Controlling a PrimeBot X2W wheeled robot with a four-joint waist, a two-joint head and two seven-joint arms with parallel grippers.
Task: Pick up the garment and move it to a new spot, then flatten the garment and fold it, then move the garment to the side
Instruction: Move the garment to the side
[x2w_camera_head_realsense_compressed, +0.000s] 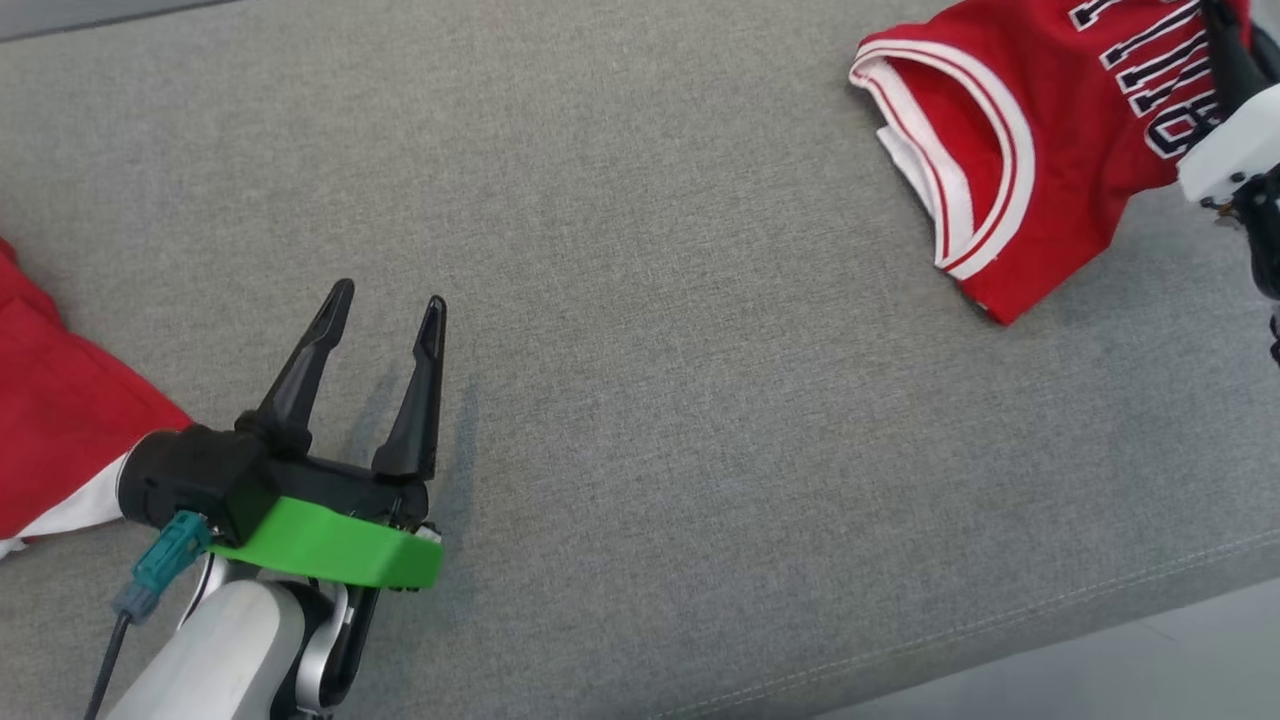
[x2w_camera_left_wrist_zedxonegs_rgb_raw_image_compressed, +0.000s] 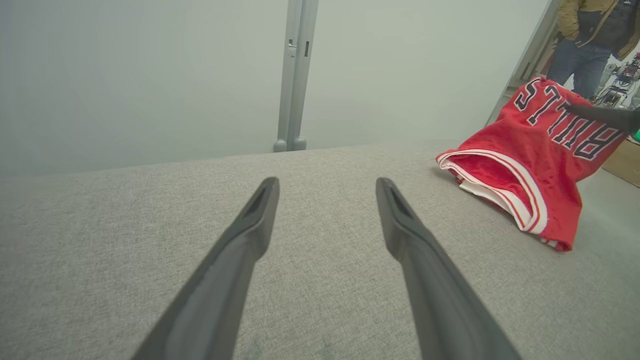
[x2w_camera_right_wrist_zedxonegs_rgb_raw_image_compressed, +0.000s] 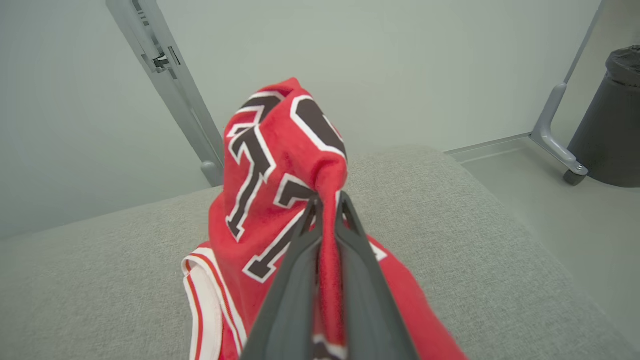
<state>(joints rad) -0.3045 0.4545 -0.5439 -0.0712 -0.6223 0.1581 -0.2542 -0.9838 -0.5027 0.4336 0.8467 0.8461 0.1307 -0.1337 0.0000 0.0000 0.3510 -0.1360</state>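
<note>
Black end effector (x2w_camera_head_realsense_compressed: 389, 297), green bracket (x2w_camera_head_realsense_compressed: 330, 545)

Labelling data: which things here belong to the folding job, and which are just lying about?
Job: red Bulls jersey, right gripper clamped on it, open left gripper, grey cushion.
Lying about: red cloth at left, black bin, standing person.

I see the garment (x2w_camera_head_realsense_compressed: 1010, 150) on the cushion (x2w_camera_head_realsense_compressed: 650, 300) at the far right, with one fold raised between the fingers of the right gripper (x2w_camera_right_wrist_zedxonegs_rgb_raw_image_compressed: 327, 202). The left gripper (x2w_camera_head_realsense_compressed: 389, 297) is over the cushion at near left, well apart from the garment. A second cloth (x2w_camera_head_realsense_compressed: 60, 420) lies just left of it.
</note>
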